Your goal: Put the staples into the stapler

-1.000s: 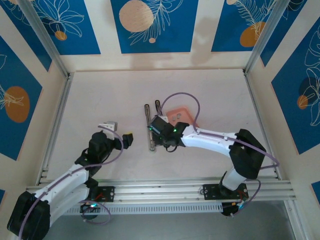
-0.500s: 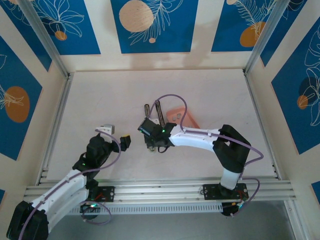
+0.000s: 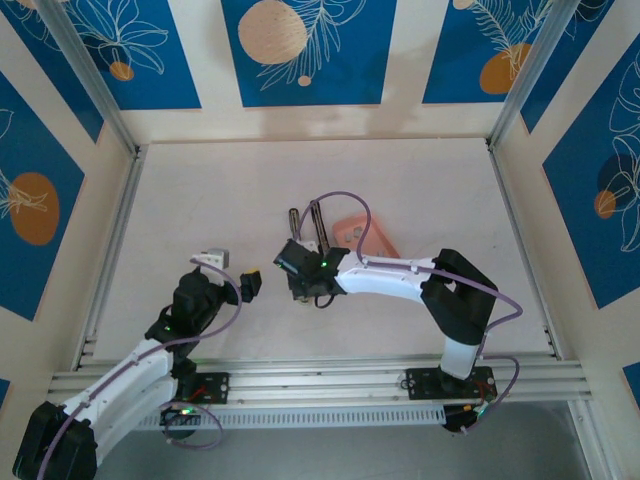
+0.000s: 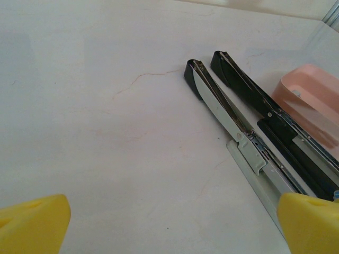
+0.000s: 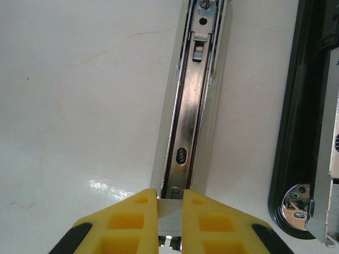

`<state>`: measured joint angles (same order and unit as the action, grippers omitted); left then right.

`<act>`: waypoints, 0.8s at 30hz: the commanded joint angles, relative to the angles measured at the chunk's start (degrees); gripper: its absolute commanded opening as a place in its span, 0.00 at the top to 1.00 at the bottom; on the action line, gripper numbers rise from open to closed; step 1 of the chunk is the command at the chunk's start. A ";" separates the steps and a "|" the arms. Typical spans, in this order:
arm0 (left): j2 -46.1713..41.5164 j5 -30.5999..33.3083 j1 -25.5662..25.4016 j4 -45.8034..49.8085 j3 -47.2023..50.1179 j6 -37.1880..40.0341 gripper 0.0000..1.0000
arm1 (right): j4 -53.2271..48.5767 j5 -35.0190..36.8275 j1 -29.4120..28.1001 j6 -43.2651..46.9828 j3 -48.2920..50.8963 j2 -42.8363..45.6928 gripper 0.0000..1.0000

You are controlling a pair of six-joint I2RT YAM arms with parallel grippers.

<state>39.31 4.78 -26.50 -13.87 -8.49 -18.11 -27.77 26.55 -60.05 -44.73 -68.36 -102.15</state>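
Observation:
Two staplers lie flipped open side by side on the table, a pale grey one and a black one. My right gripper is shut on a small silvery strip of staples, held just over the near end of the grey stapler's rail. In the top view the right gripper sits at the grey stapler's near end. My left gripper hovers open to the left of the staplers, its yellow fingers wide apart with bare table between them. The two staplers lie ahead of it to the right.
A shallow pink tray sits just right of the staplers, partly under the right arm's cable; the left wrist view shows the tray beyond the black stapler. Aluminium frame rails run along the table's near edge and sides.
My right gripper has moved left from beside the pink tray to the near end of the grey stapler's rail, its elbow swinging left. The left arm has drawn back slightly.

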 commanded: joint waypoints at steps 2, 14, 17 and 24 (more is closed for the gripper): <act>-0.29 0.76 -0.24 0.46 1.06 -0.18 0.00 | -1.06 -0.66 -0.59 -1.50 -1.05 -0.90 0.85; -0.23 0.78 -0.27 0.43 1.17 -0.18 0.00 | -4.74 0.71 -1.66 -2.80 -1.34 -1.83 0.85; -0.20 0.76 -0.23 0.34 1.26 -0.17 0.00 | -5.34 0.88 -1.99 -3.40 -1.25 -1.83 0.85; -0.19 0.59 -0.25 0.09 1.23 -0.19 0.00 | -5.89 0.61 -2.25 -3.88 -1.29 -1.68 0.84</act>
<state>39.33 4.78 -26.50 -13.89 -7.86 -18.11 -30.87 27.05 -61.56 -47.33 -68.69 -102.61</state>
